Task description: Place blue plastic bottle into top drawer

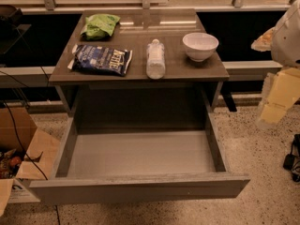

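Observation:
The blue plastic bottle (155,59) lies on its side on the dark tabletop (140,71), cap pointing away, between a chip bag and a bowl. The top drawer (140,153) is pulled fully out below the tabletop, and its light grey floor holds nothing. My gripper (276,102) hangs at the right edge of the view, off to the right of the table and above the floor. It is well apart from the bottle and holds nothing that I can see.
A dark blue chip bag (101,59) lies left of the bottle, with a green bag (99,26) behind it. A white bowl (200,46) stands at the right. An open cardboard box (18,149) sits on the floor left of the drawer.

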`<control>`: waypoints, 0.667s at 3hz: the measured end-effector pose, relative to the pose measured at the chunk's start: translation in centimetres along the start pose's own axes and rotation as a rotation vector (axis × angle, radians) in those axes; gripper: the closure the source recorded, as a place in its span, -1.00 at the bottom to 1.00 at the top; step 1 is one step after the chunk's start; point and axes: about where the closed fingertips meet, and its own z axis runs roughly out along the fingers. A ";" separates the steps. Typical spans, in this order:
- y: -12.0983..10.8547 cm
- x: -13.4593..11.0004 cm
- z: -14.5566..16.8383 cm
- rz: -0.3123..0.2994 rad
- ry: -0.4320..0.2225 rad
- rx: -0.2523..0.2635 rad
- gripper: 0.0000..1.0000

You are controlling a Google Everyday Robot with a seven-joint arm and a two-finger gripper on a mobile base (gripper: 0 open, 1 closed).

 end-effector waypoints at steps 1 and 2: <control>0.0 0.0 0.0 0.000 0.000 0.000 -1.00; -0.1 -2.9 1.6 0.010 -0.066 -0.025 -1.00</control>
